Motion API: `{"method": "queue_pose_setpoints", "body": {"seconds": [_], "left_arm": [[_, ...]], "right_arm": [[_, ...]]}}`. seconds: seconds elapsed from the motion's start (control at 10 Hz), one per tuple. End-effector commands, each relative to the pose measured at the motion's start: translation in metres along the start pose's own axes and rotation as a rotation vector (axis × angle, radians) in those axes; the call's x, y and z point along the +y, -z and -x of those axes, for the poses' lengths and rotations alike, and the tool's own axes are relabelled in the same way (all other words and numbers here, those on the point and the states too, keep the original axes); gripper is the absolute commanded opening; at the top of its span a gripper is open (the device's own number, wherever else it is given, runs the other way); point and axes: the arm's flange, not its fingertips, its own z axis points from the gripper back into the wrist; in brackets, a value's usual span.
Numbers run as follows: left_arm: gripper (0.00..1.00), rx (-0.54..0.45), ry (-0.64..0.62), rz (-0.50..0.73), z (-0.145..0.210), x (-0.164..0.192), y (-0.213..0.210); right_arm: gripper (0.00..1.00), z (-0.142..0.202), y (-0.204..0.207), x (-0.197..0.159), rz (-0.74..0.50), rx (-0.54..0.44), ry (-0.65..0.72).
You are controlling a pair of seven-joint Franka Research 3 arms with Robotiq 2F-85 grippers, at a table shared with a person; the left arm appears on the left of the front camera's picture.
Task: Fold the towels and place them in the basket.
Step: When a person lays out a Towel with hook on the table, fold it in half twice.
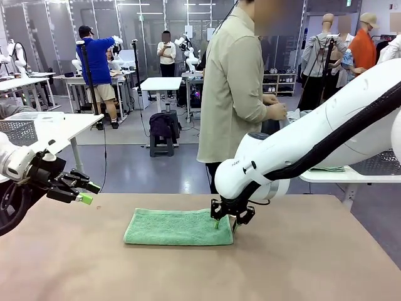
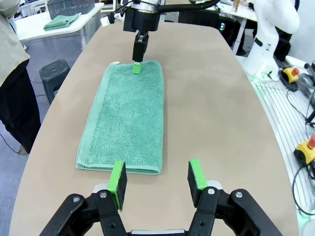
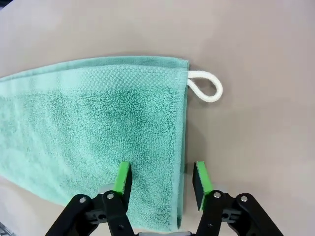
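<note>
We note the sea-green towel (image 1: 175, 227) lying folded and flat mid-tabletop (image 1: 301, 263), with a white loop (image 3: 204, 86) poking out at one corner. The right pincer (image 1: 225, 221) is down at the towel's right short end, fingers apart and straddling that edge: one pad over the terry, the other over bare tabletop just beside it. The left pincer (image 1: 91, 192) hangs above the tabletop off the towel's left end, fingers apart, holding nothing.

Reaches in low from the right with the right gripper (image 1: 225, 222) pointing straight down, jaws parted, and holds the left gripper (image 1: 88, 193) raised at the left, angled forward, jaws apart and empty.
</note>
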Motion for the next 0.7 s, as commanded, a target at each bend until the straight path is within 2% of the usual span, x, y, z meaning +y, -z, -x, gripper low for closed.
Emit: {"method": "queue_pose_setpoints", "body": {"seconds": [0.0, 0.1, 0.2, 0.3, 0.4, 0.5, 0.6], "left_arm": [[0.65, -0.001, 0.0, -0.003, -0.0001, -0.0019, -0.0011], [0.65, -0.001, 0.0, -0.003, -0.0001, -0.0019, -0.0011], [0.65, -0.001, 0.0, -0.003, -0.0001, -0.0019, -0.0011], [0.65, -0.001, 0.0, -0.003, -0.0001, -0.0019, -0.0011], [0.65, -0.001, 0.0, -0.003, -0.0001, -0.0019, -0.0011], [0.65, -0.001, 0.0, -0.003, -0.0001, -0.0019, -0.0011], [0.65, -0.001, 0.0, -0.003, -0.0001, -0.0019, -0.0011]], "right_arm": [[0.63, -0.0038, 0.0021, 0.007, 0.036, 0.0, 0.036], [0.6, -0.0039, 0.0035, 0.0067, 0.033, 0.007, 0.033], [0.44, -0.0043, 0.003, 0.0067, 0.034, 0.01, 0.03], [0.4, -0.0042, 0.0035, 0.0067, 0.033, 0.015, 0.029], [0.24, -0.0048, 0.0031, 0.0065, 0.034, 0.017, 0.03], [0.21, -0.0048, 0.0034, 0.0064, 0.035, 0.018, 0.03], [0.04, -0.0049, 0.0032, 0.0059, 0.034, 0.019, 0.029]]}}
